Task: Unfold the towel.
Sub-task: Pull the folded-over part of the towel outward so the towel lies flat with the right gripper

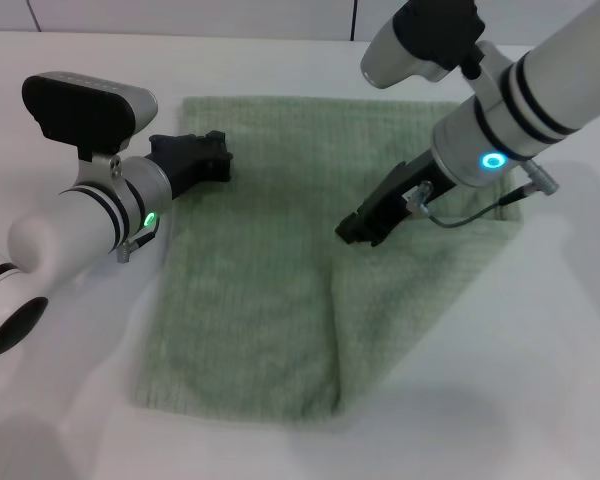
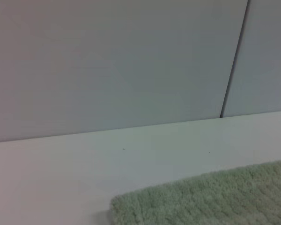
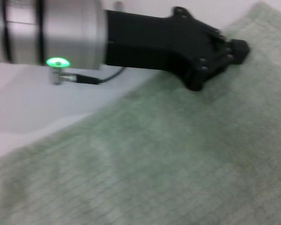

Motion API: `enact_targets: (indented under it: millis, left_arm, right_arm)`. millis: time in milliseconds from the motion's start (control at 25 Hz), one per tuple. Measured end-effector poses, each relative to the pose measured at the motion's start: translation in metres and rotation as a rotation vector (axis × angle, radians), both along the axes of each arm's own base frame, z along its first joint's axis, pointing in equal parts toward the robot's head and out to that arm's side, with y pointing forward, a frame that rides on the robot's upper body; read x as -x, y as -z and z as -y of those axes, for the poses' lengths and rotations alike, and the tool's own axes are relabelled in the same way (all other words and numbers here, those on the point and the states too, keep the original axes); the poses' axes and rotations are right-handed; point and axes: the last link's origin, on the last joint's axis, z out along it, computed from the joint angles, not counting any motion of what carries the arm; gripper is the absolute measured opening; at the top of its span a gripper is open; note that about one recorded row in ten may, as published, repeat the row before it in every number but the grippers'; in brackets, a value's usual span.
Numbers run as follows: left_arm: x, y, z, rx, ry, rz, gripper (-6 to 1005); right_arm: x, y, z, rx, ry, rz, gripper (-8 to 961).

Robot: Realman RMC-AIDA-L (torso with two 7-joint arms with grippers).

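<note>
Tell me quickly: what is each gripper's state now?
Left gripper: shut, over the towel's far left corner.
Right gripper: shut.

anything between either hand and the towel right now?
Nothing visible. The left hand sits at the towel's far left edge, and the right hand hangs over its middle near the fold line. Only bare table surrounds the cloth.

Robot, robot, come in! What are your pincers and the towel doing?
Left pincer at towel's far left corner. Right pincer over towel's middle. Towel flat on table, right part folded over. Nothing in the way.
</note>
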Motion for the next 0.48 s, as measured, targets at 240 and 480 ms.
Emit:
enact_targets:
  millis: [240,480]
  left_arm:
    - [0.001,-0.001,0.0,-0.001,-0.002,-0.002,-2]
    - [0.001,-0.001,-0.001,-0.002,-0.003,-0.001,-2]
  right_arm:
    - [0.011,-0.022,0.016,0.024,-0.001,0.001,21]
    - [0.025,-0.049,0.042,0.043,-0.008,0.01,22]
